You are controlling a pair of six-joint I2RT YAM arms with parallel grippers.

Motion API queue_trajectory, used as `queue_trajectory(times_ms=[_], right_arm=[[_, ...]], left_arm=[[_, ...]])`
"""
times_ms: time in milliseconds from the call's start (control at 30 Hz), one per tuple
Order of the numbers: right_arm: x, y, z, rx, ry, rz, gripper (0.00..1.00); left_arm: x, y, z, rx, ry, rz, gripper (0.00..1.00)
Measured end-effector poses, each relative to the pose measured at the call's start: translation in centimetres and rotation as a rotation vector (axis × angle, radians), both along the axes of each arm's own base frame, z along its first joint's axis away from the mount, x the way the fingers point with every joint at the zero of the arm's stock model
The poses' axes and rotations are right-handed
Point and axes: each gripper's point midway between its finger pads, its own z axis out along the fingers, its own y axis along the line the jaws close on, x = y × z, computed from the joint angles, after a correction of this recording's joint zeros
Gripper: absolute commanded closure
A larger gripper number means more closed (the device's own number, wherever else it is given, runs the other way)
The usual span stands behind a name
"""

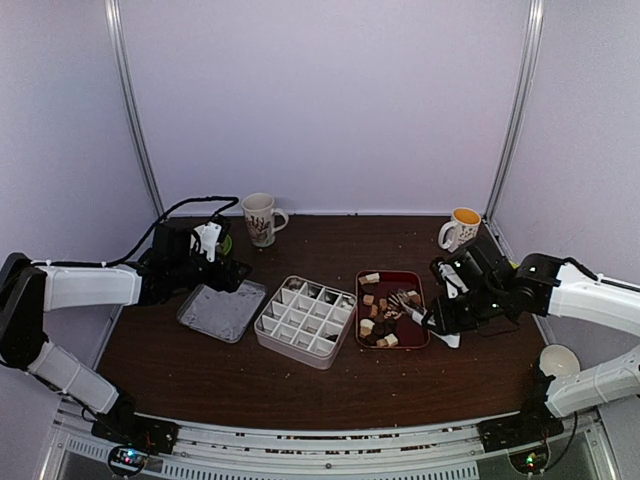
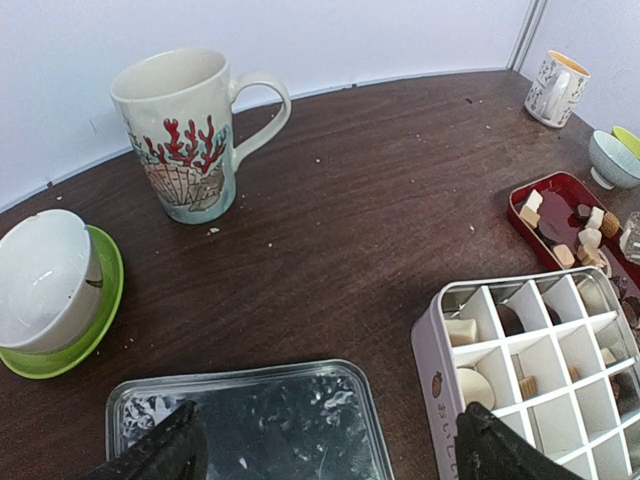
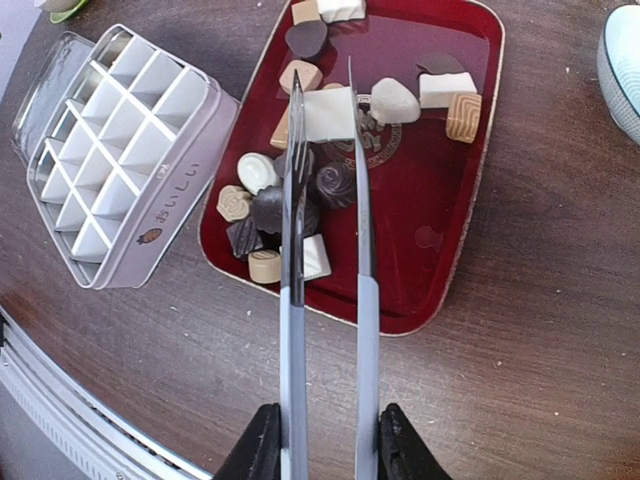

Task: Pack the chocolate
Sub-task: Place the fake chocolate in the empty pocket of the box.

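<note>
The chocolate (image 3: 280,205), small dark, tan and white pieces, lies in a dark red tray (image 3: 440,230) at centre right of the table (image 1: 392,278). My right gripper (image 3: 325,440) is shut on metal tongs (image 3: 365,300), also seen from above (image 1: 425,315). The tong tips sit on either side of a white square piece (image 3: 328,112) over the tray. A white divided box (image 1: 306,320) stands left of the tray, with a few pieces in its cells (image 2: 462,330). My left gripper (image 2: 325,445) is open and empty, over the tin lid (image 2: 260,420) beside the box (image 2: 432,370).
A coral-print mug (image 1: 260,218) stands at the back. A yellow-lined mug (image 1: 462,228) is at the back right. A white bowl on a green saucer (image 2: 45,280) sits behind the lid. Another bowl (image 1: 558,360) is by the right arm.
</note>
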Motion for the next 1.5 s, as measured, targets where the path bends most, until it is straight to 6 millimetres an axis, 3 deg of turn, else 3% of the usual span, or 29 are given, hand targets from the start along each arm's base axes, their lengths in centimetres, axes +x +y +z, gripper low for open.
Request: queue_trajectory(times_ms=[500,767,1033,1233,1500], right_arm=[[-0.7,2.8,1.3,0.162,0.000,0.088,0.75],[-1.9,7.5,3.7,0.333,-0.012,0.261,0.75],[-3.3,12.9,2.7,0.271,0.031,0.451,0.76],[-3.7,14.4,1.8,0.228,0.042,0.507,0.75],[-2.1,15.7,1.5,0.197,0.018,0.494,0.74]], left_arm=[[0.0,0.0,0.0,0.000,0.000,0.000,0.12],[0.0,0.0,0.0,0.000,0.000,-0.001,0.12],[0.0,0.0,0.0,0.001,-0.001,-0.002,0.12],[0.0,0.0,0.0,0.002,-0.001,-0.003,0.12],[0.0,0.0,0.0,0.002,-0.002,-0.003,0.12]])
